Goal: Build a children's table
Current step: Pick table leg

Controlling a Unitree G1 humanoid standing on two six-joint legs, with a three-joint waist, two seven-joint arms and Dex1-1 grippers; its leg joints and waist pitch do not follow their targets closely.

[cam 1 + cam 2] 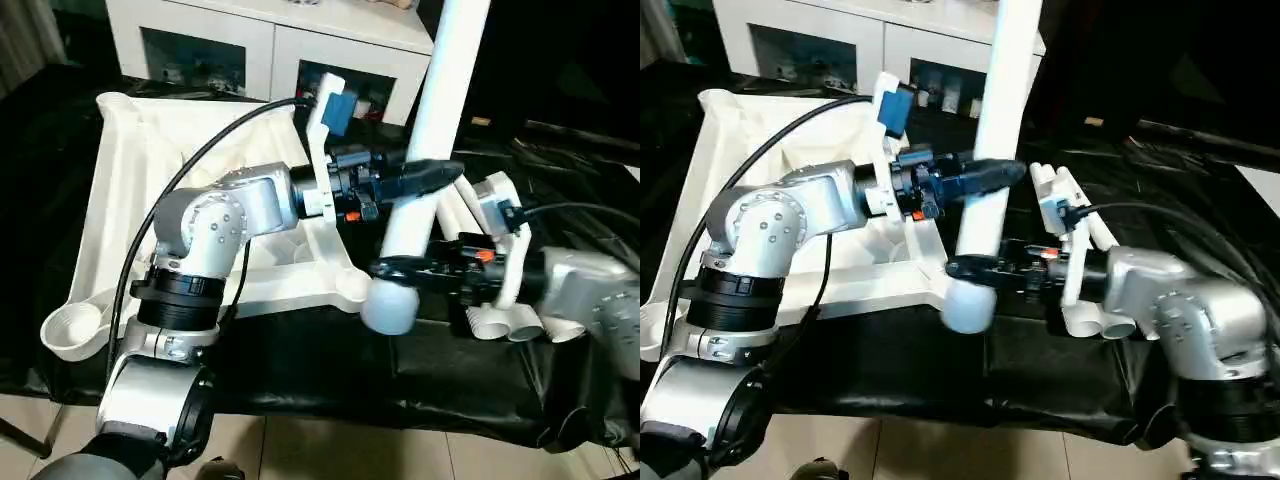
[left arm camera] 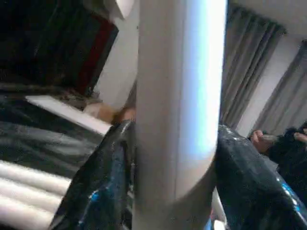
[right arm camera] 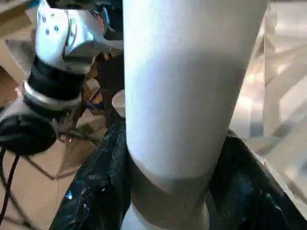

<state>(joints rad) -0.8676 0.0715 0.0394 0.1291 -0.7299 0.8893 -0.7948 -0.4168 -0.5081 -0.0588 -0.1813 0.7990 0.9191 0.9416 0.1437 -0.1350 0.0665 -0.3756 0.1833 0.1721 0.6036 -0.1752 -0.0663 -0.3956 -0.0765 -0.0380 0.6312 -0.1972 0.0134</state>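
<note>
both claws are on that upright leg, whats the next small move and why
Probably open the left claw and draw it away, while the right claw keeps holding the leg. The left claw grips it higher, the right claw near its lower end, which hangs just beside and in front of the near corner socket of the tabletop, not yet seated.

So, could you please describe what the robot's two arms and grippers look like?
Both arms are silver metal with rounded joint housings and black rings. A black cable loops over the left arm, another over the right arm. Each wrist carries a white bracket; the left gripper and right gripper have black fingers.
</note>
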